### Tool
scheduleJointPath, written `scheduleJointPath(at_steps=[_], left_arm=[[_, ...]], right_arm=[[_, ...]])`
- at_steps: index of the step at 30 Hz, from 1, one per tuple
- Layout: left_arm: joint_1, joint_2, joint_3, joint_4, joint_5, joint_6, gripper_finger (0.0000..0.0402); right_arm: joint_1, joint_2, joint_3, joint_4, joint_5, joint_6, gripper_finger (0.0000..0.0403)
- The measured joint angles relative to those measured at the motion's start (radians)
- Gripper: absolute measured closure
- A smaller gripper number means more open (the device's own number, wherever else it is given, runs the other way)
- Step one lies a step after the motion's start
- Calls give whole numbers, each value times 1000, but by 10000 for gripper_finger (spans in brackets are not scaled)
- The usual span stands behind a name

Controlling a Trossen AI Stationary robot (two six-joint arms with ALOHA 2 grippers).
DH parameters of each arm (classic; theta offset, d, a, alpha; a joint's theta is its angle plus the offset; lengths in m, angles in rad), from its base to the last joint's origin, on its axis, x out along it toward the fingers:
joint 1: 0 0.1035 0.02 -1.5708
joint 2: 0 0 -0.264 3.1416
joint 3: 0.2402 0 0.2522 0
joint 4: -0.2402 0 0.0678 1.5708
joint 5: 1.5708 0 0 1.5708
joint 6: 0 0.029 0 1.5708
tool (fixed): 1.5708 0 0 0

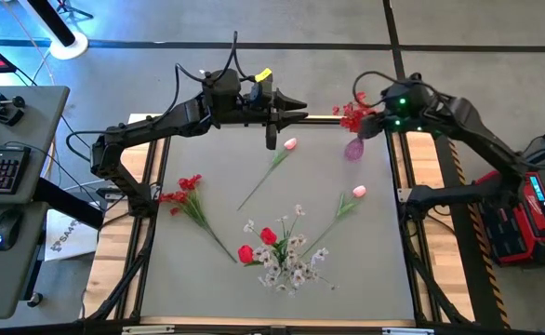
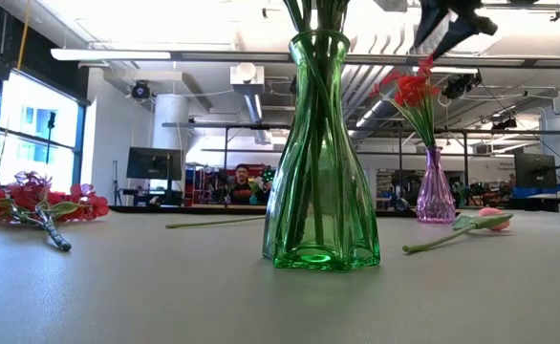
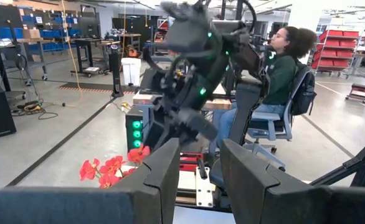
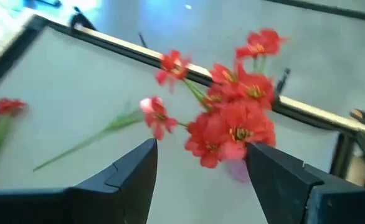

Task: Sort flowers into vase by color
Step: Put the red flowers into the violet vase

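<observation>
Done: 1 red blossom cluster (image 1: 352, 115) in pink vase (image 1: 353, 149), upper right; right hand (image 1: 370, 121) open above it. Left hand (image 1: 300, 115) empty, partly closed. Left: flowers (image 1: 272, 247) across bench (image 1: 217, 167).

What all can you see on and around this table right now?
table: one, grey.
green vase: one, green, near edge, middle; stems inside.
pink vase: one, pink, far right corner.
red blossom clusters: two, red; one in the pink vase, one lying at the left.
pink tulips: two, pink, lying mid-table and to the right.
red tulips: two, red, near edge, middle.
white sprays: a bunch, white, beside the red tulips.
person: one, seated beyond the table.
left gripper: open, over the far edge.
right gripper: open, above the pink vase.
</observation>
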Motion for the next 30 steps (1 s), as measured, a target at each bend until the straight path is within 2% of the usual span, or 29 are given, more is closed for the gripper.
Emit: scheduleJointPath(at_steps=[6,12,16,21,24,27,30], left_arm=[[0,0,0,7,0,-20,300],[0,0,0,9,0,-193,300],[0,0,0,35,-1,-226,300],[0,-1,0,23,-68,-195,300],[3,-4,0,-24,-57,-199,300],[7,-9,0,-137,-49,-220,300],[10,-9,0,-320,-55,-223,300]], right_arm=[[1,-1,83,2,-39,-15,174],[44,-1,132,3,-67,0,174],[103,-1,134,11,-66,56,174],[198,1,118,20,80,177,174],[240,9,118,39,137,260,174],[281,17,118,57,160,310,174],[313,30,118,59,188,334,174]])
